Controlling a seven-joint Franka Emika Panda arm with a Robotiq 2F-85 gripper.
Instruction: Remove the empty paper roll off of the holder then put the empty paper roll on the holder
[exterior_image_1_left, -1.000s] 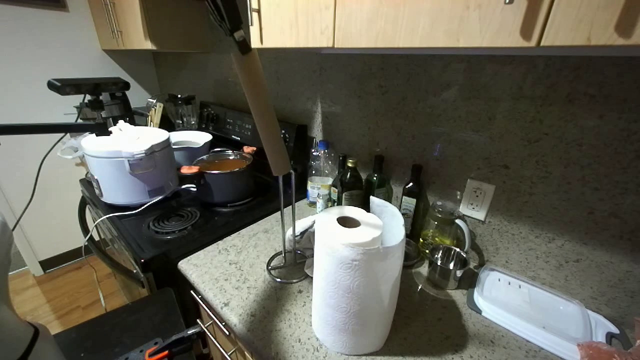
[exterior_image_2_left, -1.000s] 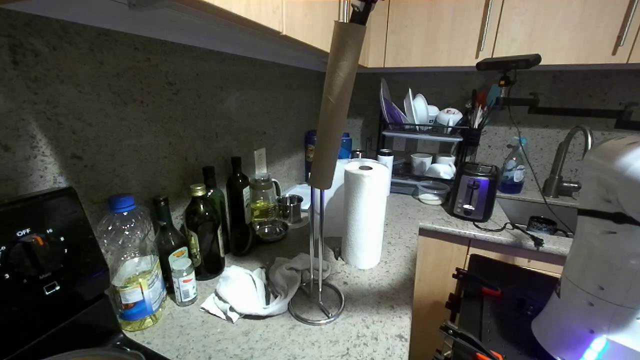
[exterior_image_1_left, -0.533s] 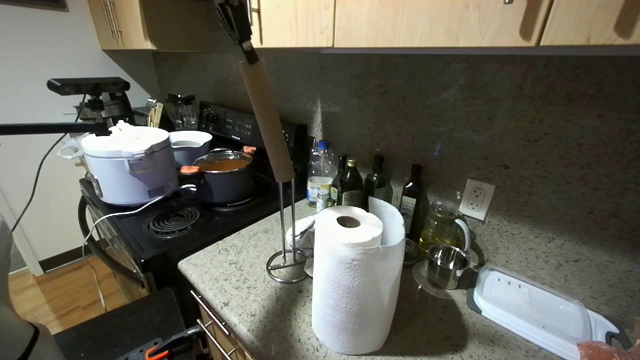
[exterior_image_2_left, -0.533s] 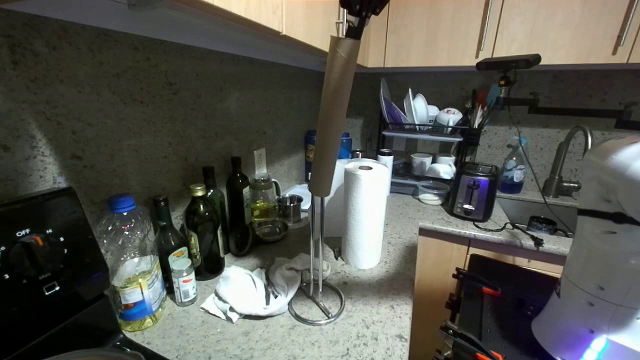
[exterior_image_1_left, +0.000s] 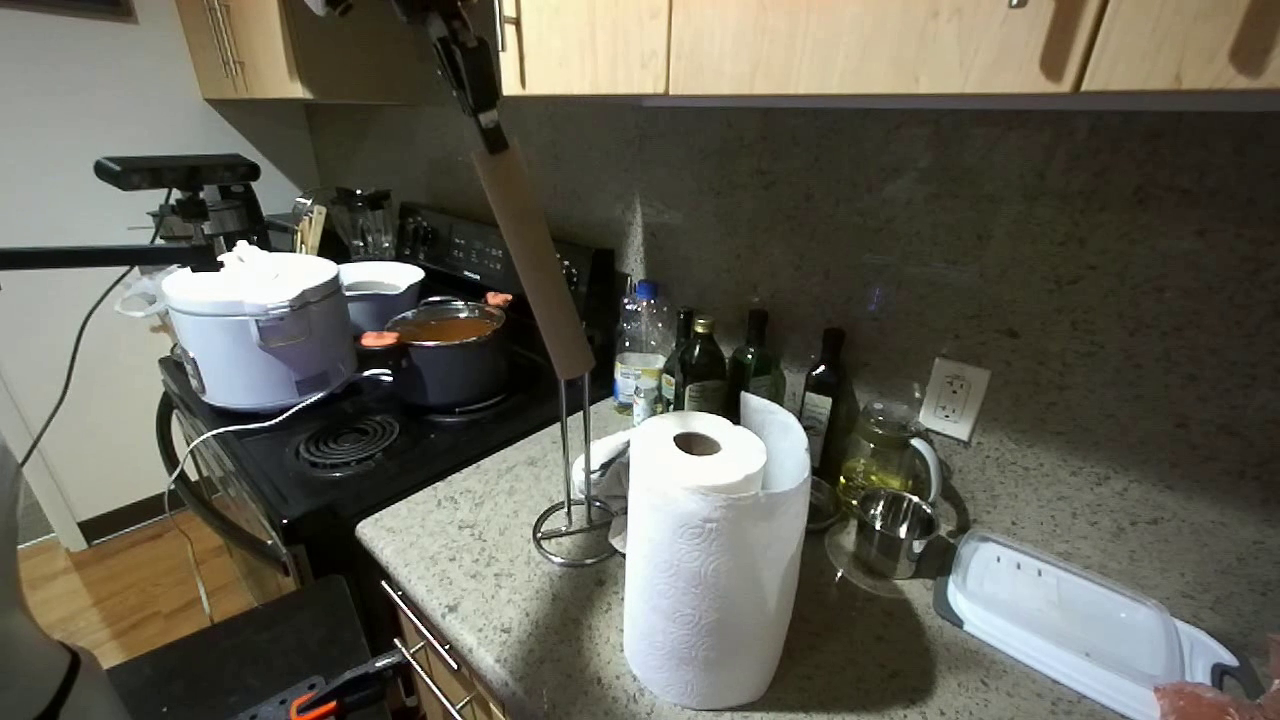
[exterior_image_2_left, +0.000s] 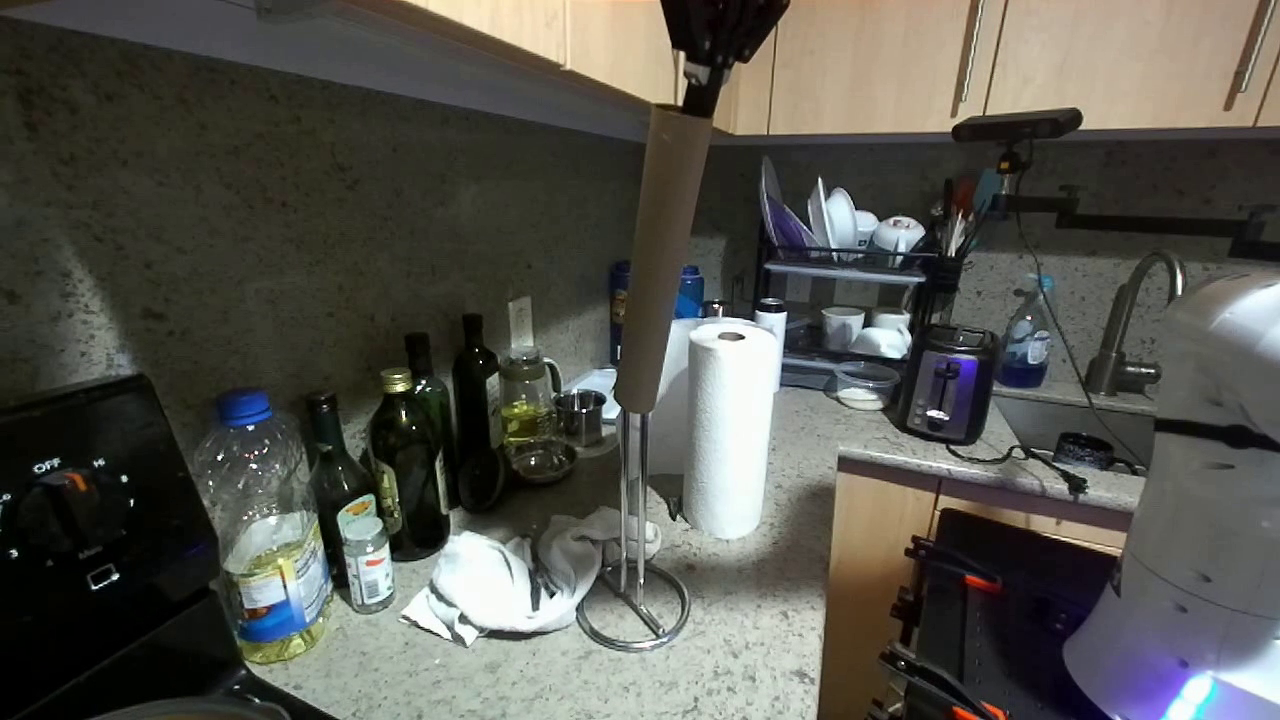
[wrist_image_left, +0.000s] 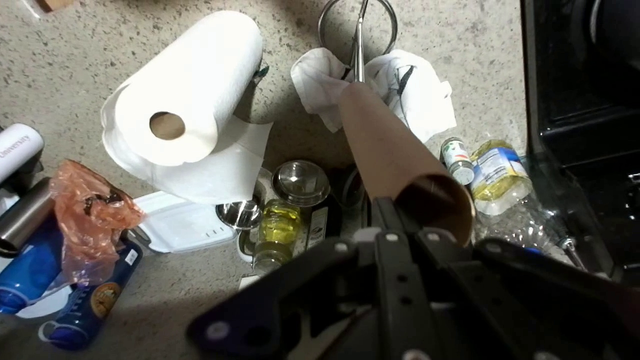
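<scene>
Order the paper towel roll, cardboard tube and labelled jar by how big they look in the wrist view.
1. paper towel roll
2. cardboard tube
3. labelled jar
Nearness to the camera enlarges the tube.

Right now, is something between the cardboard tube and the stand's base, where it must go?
Nothing visible. The hand holds the cardboard tube tilted, apparently around the stand's post; below, the post is bare down to the base. A cloth lies beside the base.

Countertop (exterior_image_2_left: 745, 620) with holder (exterior_image_2_left: 642, 520), towel roll (exterior_image_2_left: 730, 440)
</scene>
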